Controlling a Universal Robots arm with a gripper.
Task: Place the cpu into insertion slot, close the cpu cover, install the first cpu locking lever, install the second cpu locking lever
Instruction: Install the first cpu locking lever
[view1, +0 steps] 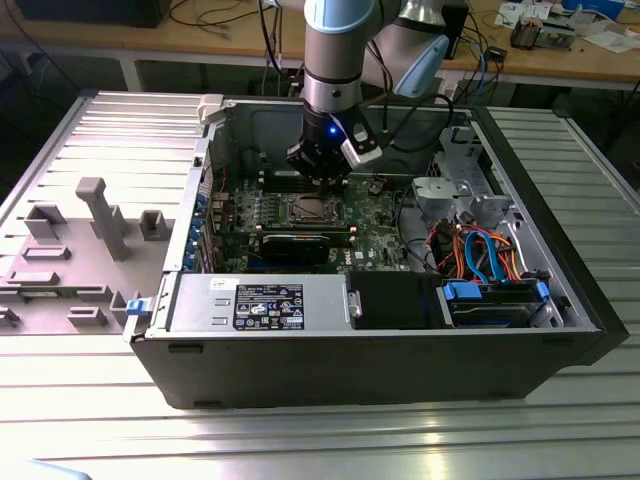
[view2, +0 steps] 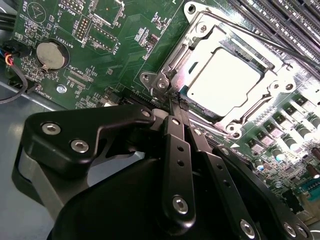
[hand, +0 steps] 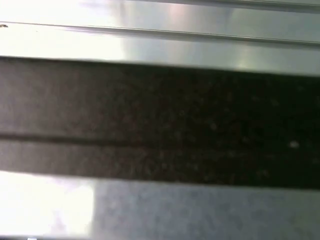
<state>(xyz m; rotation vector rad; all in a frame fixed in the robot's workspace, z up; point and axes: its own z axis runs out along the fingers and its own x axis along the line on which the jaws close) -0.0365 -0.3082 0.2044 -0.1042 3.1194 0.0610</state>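
One gripper (view2: 179, 104) hangs low inside the open computer case (view1: 380, 375), its fingers pressed together with nothing seen between them, tips at one edge of the insertion slot (view2: 225, 80). The cpu (view2: 226, 82) lies seated in that socket, and the cpu cover (view2: 200, 37) appears folded down around it, the silver frame ringing the chip. From here the closed tips could, I reckon, skid off the thin locking lever (view2: 260, 42) and scrape the motherboard (view2: 125, 45), or a lever could spring back if it misses its hook. Whether either lever is latched is hard to make out; the gripper body hides one side of the socket, and the first wrist view gives blurred metal bands
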